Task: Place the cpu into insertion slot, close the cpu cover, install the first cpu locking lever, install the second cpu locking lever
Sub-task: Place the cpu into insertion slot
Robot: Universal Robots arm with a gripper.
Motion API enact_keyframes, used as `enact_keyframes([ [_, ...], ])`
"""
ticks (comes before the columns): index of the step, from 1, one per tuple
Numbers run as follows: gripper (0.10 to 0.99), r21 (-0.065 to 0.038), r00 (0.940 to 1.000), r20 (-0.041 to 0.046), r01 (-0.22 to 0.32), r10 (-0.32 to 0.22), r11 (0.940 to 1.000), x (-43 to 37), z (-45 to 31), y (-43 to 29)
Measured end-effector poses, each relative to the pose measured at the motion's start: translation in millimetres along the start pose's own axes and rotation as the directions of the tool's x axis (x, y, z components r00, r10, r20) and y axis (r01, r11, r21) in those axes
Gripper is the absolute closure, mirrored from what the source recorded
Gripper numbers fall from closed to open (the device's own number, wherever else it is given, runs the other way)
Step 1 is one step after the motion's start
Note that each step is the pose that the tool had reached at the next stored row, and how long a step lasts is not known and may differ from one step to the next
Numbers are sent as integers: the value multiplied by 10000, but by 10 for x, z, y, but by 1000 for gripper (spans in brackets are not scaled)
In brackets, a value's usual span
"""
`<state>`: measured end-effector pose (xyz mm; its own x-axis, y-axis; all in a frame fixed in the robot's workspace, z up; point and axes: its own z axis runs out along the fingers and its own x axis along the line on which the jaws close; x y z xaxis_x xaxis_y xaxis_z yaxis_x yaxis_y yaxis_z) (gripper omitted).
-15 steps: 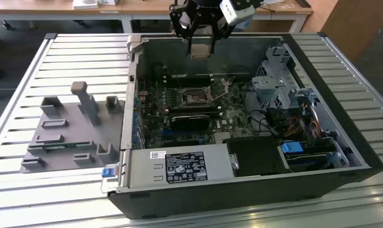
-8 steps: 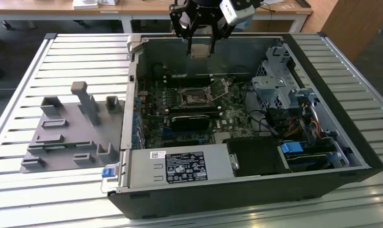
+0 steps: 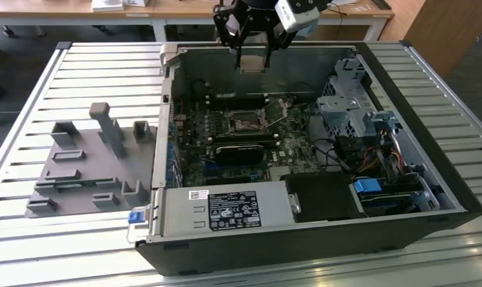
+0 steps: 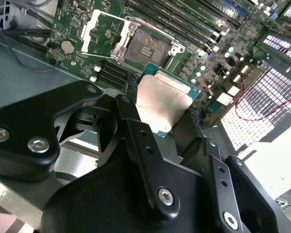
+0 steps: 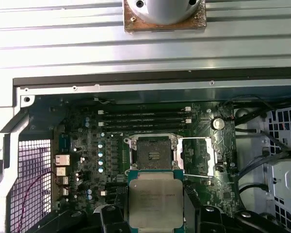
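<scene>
My gripper [image 3: 253, 63] hangs above the far wall of the open computer case, shut on the cpu [image 3: 253, 67]. In both wrist views the cpu [image 4: 162, 104] [image 5: 155, 199] is a silvery square chip on a green base, clamped by two opposite edges between the black fingers [image 4: 131, 85]. The insertion slot [image 5: 154, 154] [image 4: 148, 48] [image 3: 246, 122] lies open and bare on the motherboard, below and ahead of the chip. The cpu cover [image 5: 196, 156] [image 4: 104, 34] is swung open, a metal frame lying beside the slot.
A long black card [image 3: 241, 152] sits on the board near the slot. Also in the case are a power supply [image 3: 225, 209], a drive cage [image 3: 353, 113] and cables [image 3: 384, 158]. A grey fixture plate [image 3: 90, 167] lies on the slatted table at the exterior view's left.
</scene>
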<state>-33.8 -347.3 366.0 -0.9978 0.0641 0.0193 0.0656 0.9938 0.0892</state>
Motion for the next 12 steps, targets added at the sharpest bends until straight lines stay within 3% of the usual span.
enact_keyframes([
  [6, 549, -19, 9968, 71, -796, 796, 9968, 0, 5, -1],
  [12, 549, -40, 9884, 134, -1513, 1513, 9885, 0, 8, -1],
])
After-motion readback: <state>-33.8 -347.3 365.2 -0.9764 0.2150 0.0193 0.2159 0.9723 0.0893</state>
